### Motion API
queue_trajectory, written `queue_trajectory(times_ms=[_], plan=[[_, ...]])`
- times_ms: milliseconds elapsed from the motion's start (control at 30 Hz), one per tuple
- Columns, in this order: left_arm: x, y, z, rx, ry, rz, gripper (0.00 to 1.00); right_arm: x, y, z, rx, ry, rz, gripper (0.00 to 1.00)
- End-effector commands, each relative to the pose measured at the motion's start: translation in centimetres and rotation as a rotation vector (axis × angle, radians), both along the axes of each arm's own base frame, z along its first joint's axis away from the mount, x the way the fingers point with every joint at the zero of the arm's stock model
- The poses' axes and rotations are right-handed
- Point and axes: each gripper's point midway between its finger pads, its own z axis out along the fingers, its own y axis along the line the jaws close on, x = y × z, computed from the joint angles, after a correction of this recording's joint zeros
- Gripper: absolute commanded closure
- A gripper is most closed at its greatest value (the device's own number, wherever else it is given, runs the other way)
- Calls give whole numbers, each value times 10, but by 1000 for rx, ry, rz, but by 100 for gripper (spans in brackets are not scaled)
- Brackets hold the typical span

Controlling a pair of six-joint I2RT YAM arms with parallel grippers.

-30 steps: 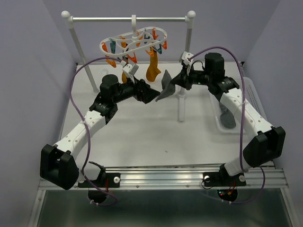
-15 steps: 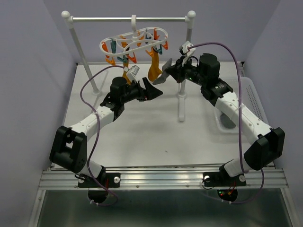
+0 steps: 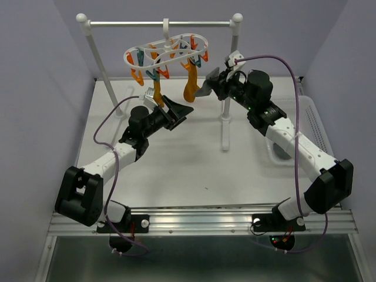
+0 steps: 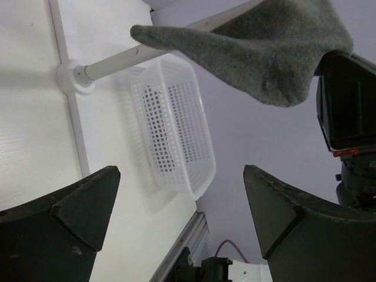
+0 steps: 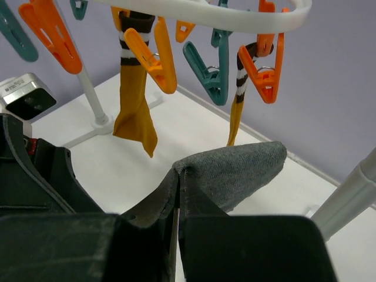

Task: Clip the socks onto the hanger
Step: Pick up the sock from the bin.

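The right gripper (image 5: 178, 183), jaws pinched shut on a dark grey sock (image 5: 235, 170), holds it at 4 o'clock of the white hanger (image 3: 166, 51). Two mustard socks (image 5: 134, 111) dangle clipped there. The left gripper (image 4: 182, 200), jaws wide and empty, sits at 6 o'clock. A rail post (image 3: 225, 126) stands just behind the right gripper.

The rail stand (image 3: 129, 24) spans the far edge of the bench (image 3: 176, 170), and the hanger (image 3: 167, 51) hangs from the middle of its bar with two socks (image 5: 134, 111) clipped beneath. A third sock (image 3: 207, 87) sits in the right fingers (image 5: 247, 241) just right of the hanger, with the left fingers (image 4: 76, 211) below the hanger to its left. The basket (image 3: 314, 126) lies at the bench's right edge, a fourth sock (image 3: 281, 154) in it.
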Motion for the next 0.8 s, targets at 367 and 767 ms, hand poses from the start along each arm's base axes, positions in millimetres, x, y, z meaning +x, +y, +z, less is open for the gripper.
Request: queue_trajectory(times_ms=[367, 767], plan=[[0, 7, 53, -324, 68, 91, 1, -8, 29, 19, 76, -60, -37, 99], [7, 30, 51, -406, 120, 268, 1, -41, 59, 19, 99, -56, 66, 99]])
